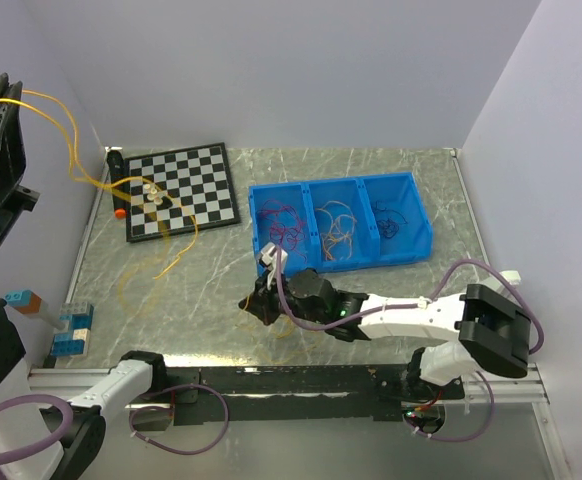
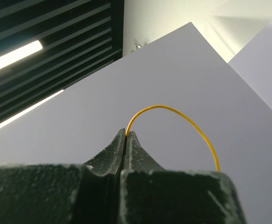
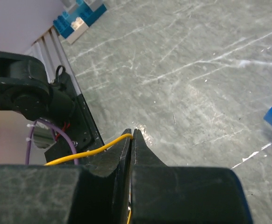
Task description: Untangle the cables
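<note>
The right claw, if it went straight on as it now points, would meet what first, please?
Probably the grey marbled tabletop: the right claw, shut on a thin yellow cable, tilts down toward bare surface, nothing else ahead, though depth is unclear.

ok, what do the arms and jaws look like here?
The right arm and left arm both mix white shells with black joints. A lilac hose loops along each. The jaws are black and rough-textured, tapering to narrow tips. No markings are visible.
</note>
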{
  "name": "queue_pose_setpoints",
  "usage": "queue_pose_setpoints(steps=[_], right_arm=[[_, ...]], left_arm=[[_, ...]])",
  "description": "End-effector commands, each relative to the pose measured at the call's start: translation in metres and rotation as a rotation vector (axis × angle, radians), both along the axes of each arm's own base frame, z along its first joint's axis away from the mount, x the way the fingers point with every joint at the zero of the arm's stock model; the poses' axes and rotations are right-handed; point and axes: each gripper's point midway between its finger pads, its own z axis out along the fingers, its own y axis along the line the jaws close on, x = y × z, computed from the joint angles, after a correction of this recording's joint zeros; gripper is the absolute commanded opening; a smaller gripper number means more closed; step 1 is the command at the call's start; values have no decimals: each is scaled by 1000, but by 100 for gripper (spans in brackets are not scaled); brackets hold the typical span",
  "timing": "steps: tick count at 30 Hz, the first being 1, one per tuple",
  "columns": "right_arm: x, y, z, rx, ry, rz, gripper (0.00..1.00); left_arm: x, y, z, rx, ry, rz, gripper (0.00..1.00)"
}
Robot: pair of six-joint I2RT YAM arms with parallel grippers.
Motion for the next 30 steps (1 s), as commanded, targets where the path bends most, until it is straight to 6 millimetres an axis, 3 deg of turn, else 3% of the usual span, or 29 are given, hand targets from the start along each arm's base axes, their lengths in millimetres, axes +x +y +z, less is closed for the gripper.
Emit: queue_pose_setpoints(steps=[1, 4, 8, 14, 15, 18, 21, 25, 30], right_arm=[[15, -11, 45, 96, -59, -79, 0], [27, -32, 60, 103, -91, -147, 0], [32, -68, 68, 105, -109, -233, 0], [21, -119, 50, 82, -66, -323, 0], [20, -127, 47, 80, -56, -340, 0], [17, -147, 40, 72, -35, -387, 0], [15, -166, 24, 12, -9, -437, 0], [19, -191, 13, -31, 24, -543, 0], [23, -233, 7, -18, 69, -724, 0]], left_arm=[[0, 1, 0, -3, -9, 10, 1], [13, -6, -12, 32, 41, -9, 1], [51, -15, -33, 59, 141, -35, 1], [141, -33, -67, 54, 375, -134, 1], [163, -42, -75, 51, 428, -167, 1], [200, -76, -87, 63, 482, -141, 1], [225, -120, -110, 113, 522, -163, 1], [274, -169, -142, 149, 616, -157, 1], [320, -217, -190, 166, 701, -152, 1]])
